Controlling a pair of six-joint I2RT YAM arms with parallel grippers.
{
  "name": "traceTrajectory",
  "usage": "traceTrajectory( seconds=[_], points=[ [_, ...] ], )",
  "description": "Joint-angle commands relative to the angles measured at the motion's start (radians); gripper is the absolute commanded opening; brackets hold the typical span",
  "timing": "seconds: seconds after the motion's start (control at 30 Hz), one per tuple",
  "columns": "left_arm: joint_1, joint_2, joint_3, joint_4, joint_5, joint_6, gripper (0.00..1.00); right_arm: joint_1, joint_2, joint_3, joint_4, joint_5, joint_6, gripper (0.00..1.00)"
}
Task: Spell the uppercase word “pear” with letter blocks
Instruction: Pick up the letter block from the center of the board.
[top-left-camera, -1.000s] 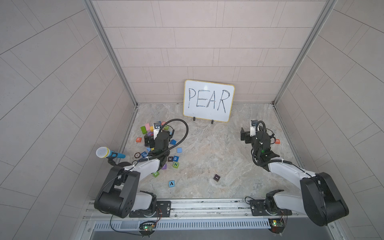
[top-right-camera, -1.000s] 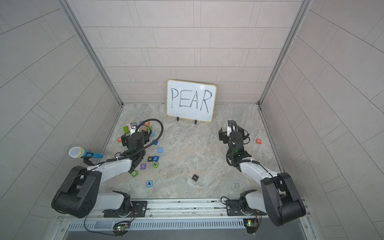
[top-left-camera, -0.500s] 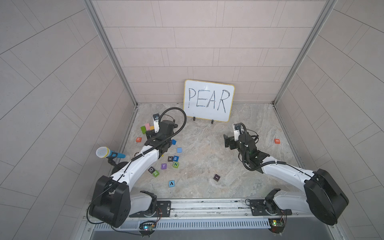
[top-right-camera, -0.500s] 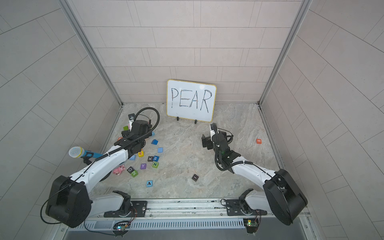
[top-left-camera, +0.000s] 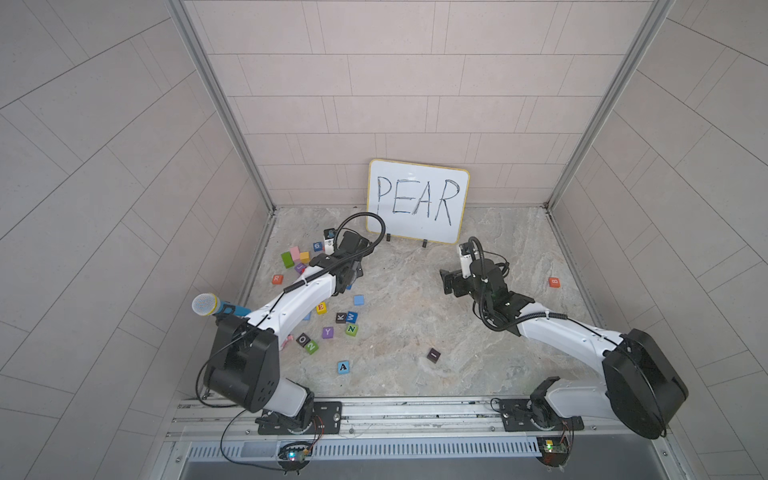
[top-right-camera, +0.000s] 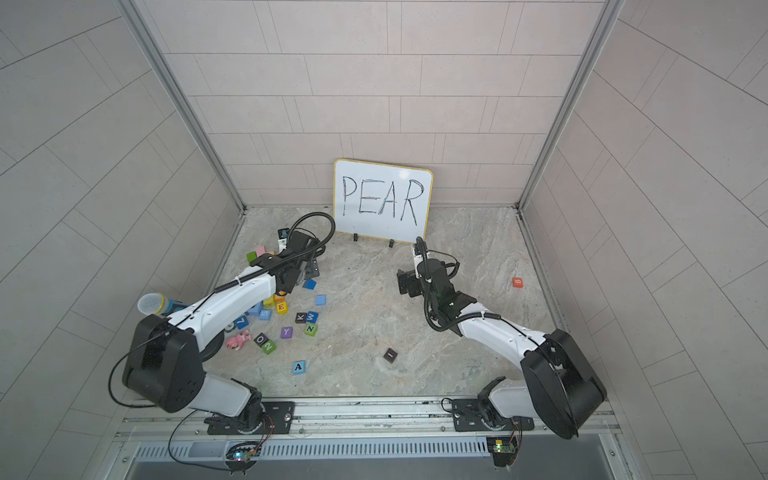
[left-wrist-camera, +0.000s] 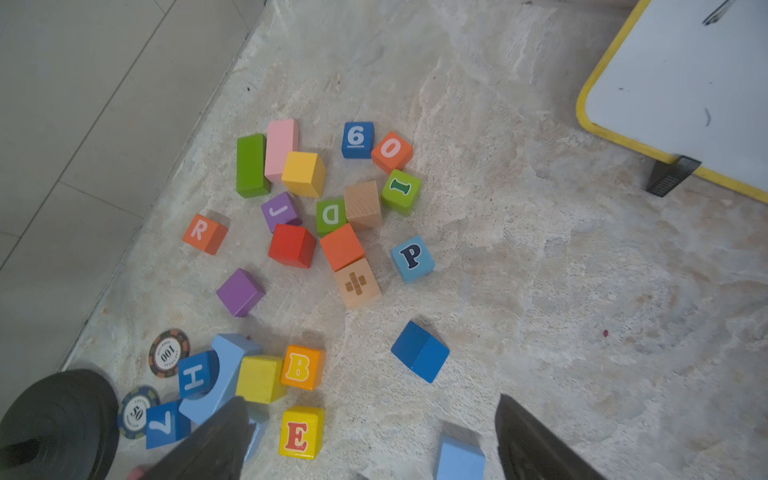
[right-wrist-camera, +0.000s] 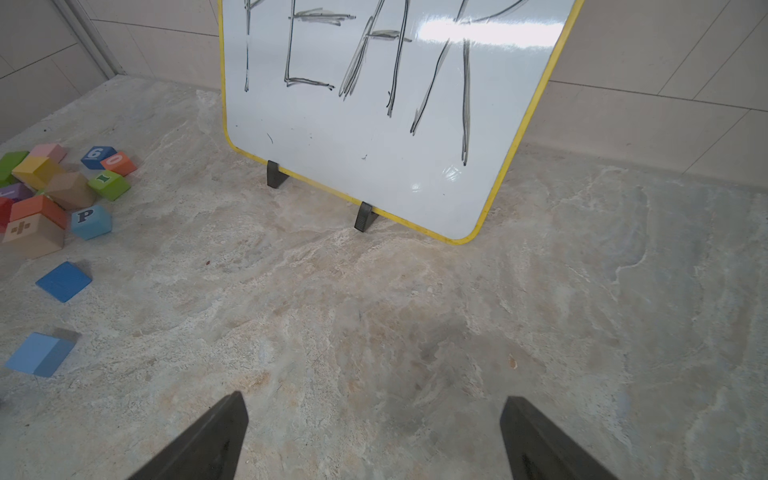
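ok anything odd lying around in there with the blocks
Yes, a few stray items. A microphone sits by the left wall. Two poker chips and a pink toy lie among the cubes. One orange B cube sits alone, far right.

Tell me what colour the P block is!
Light blue P block, dark letter; clearest in the left wrist view.

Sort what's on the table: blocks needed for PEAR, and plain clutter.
Needed: P block, E block, A block, R block.
Clutter: K block, W block, 6 block, microphone, chips.
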Motion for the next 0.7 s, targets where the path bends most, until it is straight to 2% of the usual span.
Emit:
traceTrajectory(
  seconds=[0.0, 0.3, 0.47, 0.67],
  points=[
    [-0.007, 0.072, 0.087, -0.150, 0.016, -0.066, 0.94, 0.003, 0.016, 0.013, -0.008, -0.030, 0.010, 1.00],
    [-0.007, 0.176, 0.183, -0.178, 0.106, -0.098, 0.90, 0.003, 0.058, 0.039, -0.004, -0.055, -0.001, 1.00],
    [-0.005, 0.223, 0.230, -0.220, 0.117, -0.128, 0.77, 0.003, 0.080, 0.033, 0.029, -0.090, 0.018, 1.00],
    [0.030, 0.259, 0.245, -0.211, 0.134, -0.122, 0.74, 0.003, 0.090, 0.059, 0.010, -0.119, 0.021, 1.00]
  ],
)
